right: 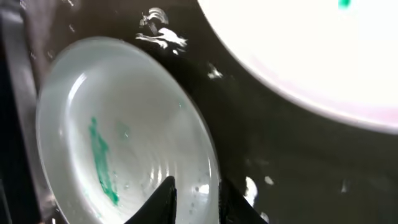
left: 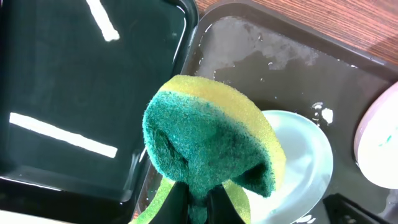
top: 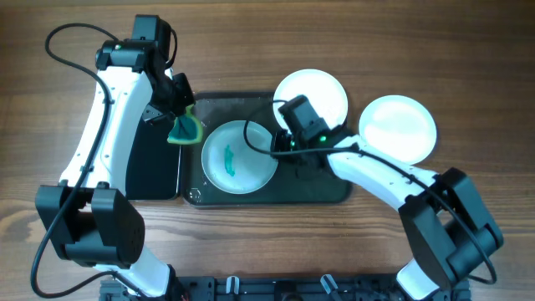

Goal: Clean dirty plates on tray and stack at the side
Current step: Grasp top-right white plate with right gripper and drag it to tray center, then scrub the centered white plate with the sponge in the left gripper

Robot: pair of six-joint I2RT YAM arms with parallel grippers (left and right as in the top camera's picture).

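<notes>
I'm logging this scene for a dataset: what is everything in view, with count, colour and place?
pale blue plate: one, pale blue with a teal smear, in the large tray's left half
far white plate: one, white, over the large tray's far right rim
right white plate: one, white, on the table right of the large tray
large tray: one, dark grey-green, mid-table, wet
small tray: one, black, beside the large tray's left edge
sponge: one, green and yellow, in the left gripper
table: one, brown wood
left gripper: shut on the sponge
right gripper: part open at the pale blue plate's rim
</notes>
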